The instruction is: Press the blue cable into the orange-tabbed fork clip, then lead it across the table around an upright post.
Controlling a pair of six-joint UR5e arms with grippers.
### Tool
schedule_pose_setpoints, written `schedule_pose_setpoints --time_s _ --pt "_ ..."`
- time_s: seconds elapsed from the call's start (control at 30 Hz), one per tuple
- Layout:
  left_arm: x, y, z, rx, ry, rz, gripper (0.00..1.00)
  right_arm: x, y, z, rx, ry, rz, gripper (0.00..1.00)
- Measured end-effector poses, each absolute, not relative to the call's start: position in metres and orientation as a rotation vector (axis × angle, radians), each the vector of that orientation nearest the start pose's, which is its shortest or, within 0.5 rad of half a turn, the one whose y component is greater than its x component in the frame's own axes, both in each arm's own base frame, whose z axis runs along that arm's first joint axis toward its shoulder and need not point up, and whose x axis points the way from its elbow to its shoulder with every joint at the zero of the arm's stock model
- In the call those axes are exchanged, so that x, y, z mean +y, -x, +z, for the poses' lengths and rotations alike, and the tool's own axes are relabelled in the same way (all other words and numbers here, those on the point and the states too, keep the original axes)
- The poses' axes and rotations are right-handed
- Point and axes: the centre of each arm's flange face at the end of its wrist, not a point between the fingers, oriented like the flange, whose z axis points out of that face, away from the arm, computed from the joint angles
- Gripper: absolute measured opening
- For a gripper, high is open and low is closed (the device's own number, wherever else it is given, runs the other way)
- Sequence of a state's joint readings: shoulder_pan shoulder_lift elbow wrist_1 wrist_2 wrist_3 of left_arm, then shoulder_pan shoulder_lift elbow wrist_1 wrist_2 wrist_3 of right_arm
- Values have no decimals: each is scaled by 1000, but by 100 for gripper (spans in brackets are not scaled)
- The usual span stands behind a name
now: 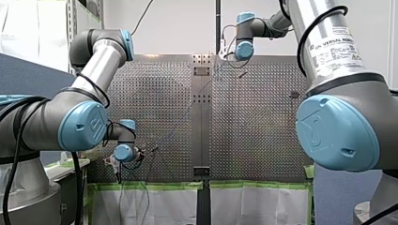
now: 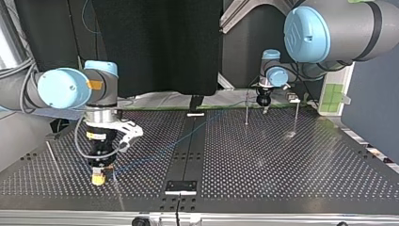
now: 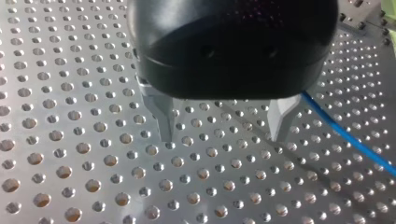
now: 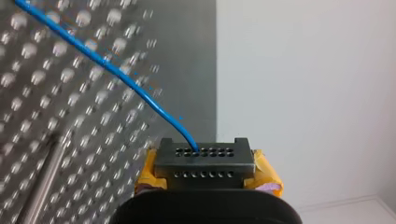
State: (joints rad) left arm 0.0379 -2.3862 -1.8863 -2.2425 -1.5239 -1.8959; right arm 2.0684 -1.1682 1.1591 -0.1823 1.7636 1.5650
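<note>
My right gripper (image 2: 98, 179) is nearest the camera across the table. It points straight down at the top view's left, low over the perforated table (image 2: 282, 165). I cannot tell whether its yellow pads touch the sheet. Through its own wrist camera I see those pads pressed in on a dark block with two rows of small holes. The blue cable (image 4: 116, 70) comes out of the block's upper row, so this gripper is clamped on the cable there. A thin metal rod (image 4: 44, 182) shows beside the gripper in that view.

In the top view the cable leaves the gripper as a thin line and runs diagonally away. It crosses the dark centre strip (image 2: 188, 141) toward the far right part of the table.

Past the strip a slim post (image 2: 246, 106) stands upright, and a second post (image 2: 295, 115) stands further to the view's right. The cable's line heads toward the first one, but I cannot tell whether it touches it or which side it passes.

Farthest off, at the table's back edge and between the two posts as the top view shows them, is my left gripper (image 3: 223, 137). Its wrist camera shows the metal fingers spread apart above the holes with nothing between them. The cable passes just beside one finger, outside the gap.
</note>
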Motion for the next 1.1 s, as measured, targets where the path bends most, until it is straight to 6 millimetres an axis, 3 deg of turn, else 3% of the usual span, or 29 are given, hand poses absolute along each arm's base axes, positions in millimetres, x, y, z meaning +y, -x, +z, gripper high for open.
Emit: schedule_pose_setpoints --time_s 1.1 --pt "-117 -556 -20 1778 295 -250 100 -589 -345 463 -1065 -1209 1403 1"
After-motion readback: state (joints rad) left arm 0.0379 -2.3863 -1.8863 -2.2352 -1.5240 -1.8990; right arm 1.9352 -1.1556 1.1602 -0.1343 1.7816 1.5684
